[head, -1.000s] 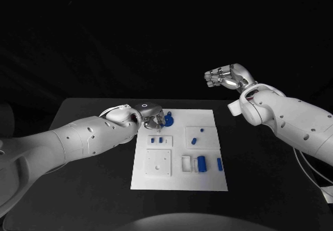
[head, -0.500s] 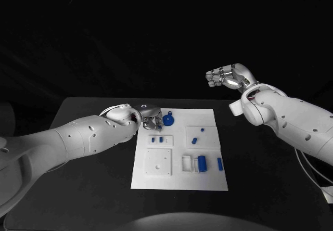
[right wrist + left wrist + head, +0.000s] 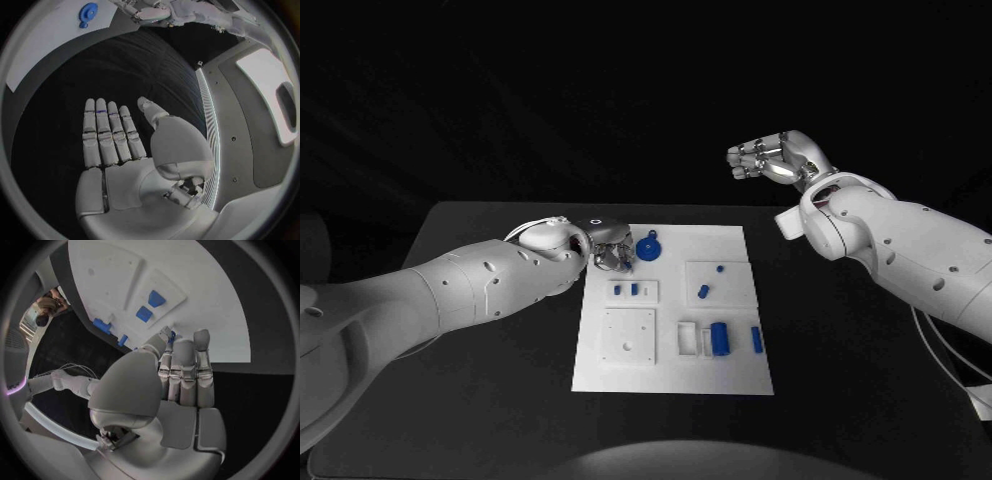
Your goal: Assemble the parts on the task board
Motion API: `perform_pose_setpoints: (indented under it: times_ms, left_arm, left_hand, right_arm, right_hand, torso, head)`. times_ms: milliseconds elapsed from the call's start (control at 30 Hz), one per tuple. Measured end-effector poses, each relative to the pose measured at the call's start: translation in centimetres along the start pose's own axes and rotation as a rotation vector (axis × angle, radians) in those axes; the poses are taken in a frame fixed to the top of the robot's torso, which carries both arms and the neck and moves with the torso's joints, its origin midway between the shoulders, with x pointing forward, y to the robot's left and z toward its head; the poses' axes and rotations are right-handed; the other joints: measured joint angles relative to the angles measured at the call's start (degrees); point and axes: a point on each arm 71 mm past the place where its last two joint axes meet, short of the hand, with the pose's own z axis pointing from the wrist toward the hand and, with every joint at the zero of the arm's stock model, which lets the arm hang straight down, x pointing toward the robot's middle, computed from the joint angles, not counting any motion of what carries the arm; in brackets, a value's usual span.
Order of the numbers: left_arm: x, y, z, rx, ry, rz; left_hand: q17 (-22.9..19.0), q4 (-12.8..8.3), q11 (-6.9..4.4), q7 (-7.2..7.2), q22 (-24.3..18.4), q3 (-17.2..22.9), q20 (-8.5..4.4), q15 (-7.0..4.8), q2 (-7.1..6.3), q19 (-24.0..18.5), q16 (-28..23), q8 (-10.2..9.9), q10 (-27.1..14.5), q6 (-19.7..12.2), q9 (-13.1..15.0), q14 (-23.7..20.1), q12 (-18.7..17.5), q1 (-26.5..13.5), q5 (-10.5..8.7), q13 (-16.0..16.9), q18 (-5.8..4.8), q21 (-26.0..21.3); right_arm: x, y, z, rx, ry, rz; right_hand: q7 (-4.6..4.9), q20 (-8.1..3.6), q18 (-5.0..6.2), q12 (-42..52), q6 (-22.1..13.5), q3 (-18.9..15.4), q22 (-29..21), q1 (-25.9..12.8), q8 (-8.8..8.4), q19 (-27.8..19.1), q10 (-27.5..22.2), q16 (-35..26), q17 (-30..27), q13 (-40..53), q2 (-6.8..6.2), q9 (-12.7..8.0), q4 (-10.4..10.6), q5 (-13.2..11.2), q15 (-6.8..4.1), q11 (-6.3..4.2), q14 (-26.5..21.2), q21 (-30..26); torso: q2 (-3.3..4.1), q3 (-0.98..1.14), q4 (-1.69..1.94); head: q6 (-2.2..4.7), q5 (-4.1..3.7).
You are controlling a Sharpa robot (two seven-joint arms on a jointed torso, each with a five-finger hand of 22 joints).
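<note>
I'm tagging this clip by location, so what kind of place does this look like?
Probably a robotics lab or test bench: a black table against a dark backdrop, a white task board with small blue parts, and two robot arms working over it.

Task board [image 3: 733, 375] was white, parts [image 3: 720, 339] blue, counter [image 3: 488, 400] black; arms [image 3: 459, 290] white, both hands [image 3: 609, 246] silver.

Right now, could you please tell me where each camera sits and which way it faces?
Head view: from the robot's head, down at the black table and task board; both arms, left hand, right hand.
Left wrist view: behind the left hand, toward the task board.
Right wrist view: behind the open right hand, above the table.
Shared: all three show the task board.
</note>
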Motion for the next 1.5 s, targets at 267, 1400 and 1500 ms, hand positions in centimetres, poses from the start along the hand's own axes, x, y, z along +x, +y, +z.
perform_pose_setpoints:
  times_ms: [267,1400,1500]
  left_arm:
    - [0.07,0.01,0.01,0.000,0.008,-0.001]
    - [0.39,-0.19,0.15,0.004,0.037,-0.002]
    - [0.42,-0.21,0.16,0.004,0.040,-0.002]
  left_hand:
    - [0.0,0.0,0.00,0.06,0.0,0.0,0.00,0.04,0.00,0.0,0.0,0.0,0.0,-0.1,0.0,0.0,0.0,0.0,0.00,0.0,-0.03,0.0]
    - [-0.1,0.0,0.00,-0.02,0.0,0.0,0.01,0.04,-0.01,0.0,0.0,-0.2,0.0,-0.2,0.0,0.0,0.0,0.0,0.00,0.0,-0.06,0.0]
    - [-0.1,0.0,0.00,-0.02,0.0,0.0,0.01,0.04,-0.01,0.0,0.0,-0.2,0.0,-0.2,0.0,0.0,0.0,0.0,0.00,0.0,-0.07,0.0]
  right_arm:
    - [0.01,0.00,0.01,0.000,0.000,0.000]
    - [0.15,0.06,0.06,-0.001,0.001,0.002]
    - [0.16,0.06,0.07,-0.001,0.002,0.002]
  right_hand:
    - [0.00,0.00,0.00,0.0,0.0,0.0,0.0,0.0,0.00,0.0,0.0,0.0,0.0,0.0,0.00,0.0,0.0,0.0,0.00,0.00,0.0,0.0]
    - [0.00,0.00,0.00,0.0,0.0,0.0,0.0,0.0,0.00,0.0,0.0,0.0,0.0,0.0,0.00,0.0,0.0,0.0,0.00,0.00,0.0,0.0]
    - [0.00,0.00,0.00,0.0,0.0,0.0,0.0,0.0,0.00,0.0,0.0,0.0,0.0,0.0,0.00,0.0,0.0,0.0,0.00,0.00,0.0,0.0]
  torso:
    - [0.00,-0.02,0.02]
    - [-0.01,0.01,0.01]
    - [-0.01,0.00,0.01]
  head:
    - [-0.05,-0.01]
    - [-0.32,0.20]
    - [-0.33,0.20]
